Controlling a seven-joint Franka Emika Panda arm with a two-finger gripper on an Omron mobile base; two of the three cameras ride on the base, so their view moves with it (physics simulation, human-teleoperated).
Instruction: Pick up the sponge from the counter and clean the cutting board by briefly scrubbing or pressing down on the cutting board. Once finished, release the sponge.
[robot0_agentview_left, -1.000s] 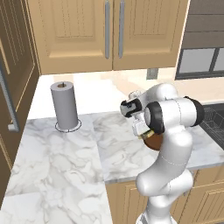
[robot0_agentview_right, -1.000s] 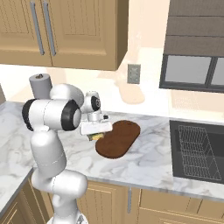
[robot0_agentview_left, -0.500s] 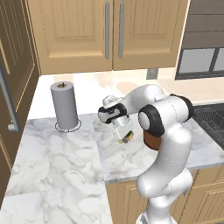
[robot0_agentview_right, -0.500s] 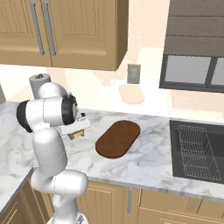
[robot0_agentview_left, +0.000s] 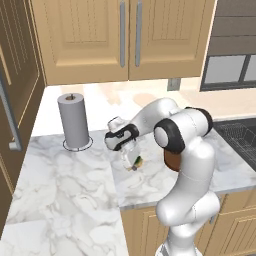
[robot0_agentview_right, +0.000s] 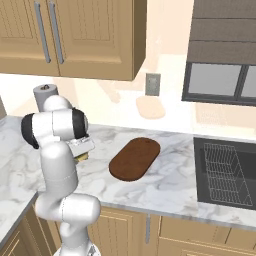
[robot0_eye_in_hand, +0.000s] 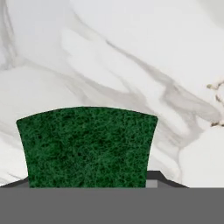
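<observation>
Hand view: gripper (robot0_agentview_left: 133, 163) clamping sponge (robot0_eye_in_hand: 87, 146) over bare marble counter (robot0_agentview_left: 65, 185), risking scrubbing counter, missing cutting board (robot0_agentview_right: 135, 158).

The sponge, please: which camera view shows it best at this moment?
The hand view: the sponge's green top is large and sharp over the marble counter. The left base view gives a small green-yellow glimpse under the gripper; the right base view gives a sliver beside the arm.
</observation>
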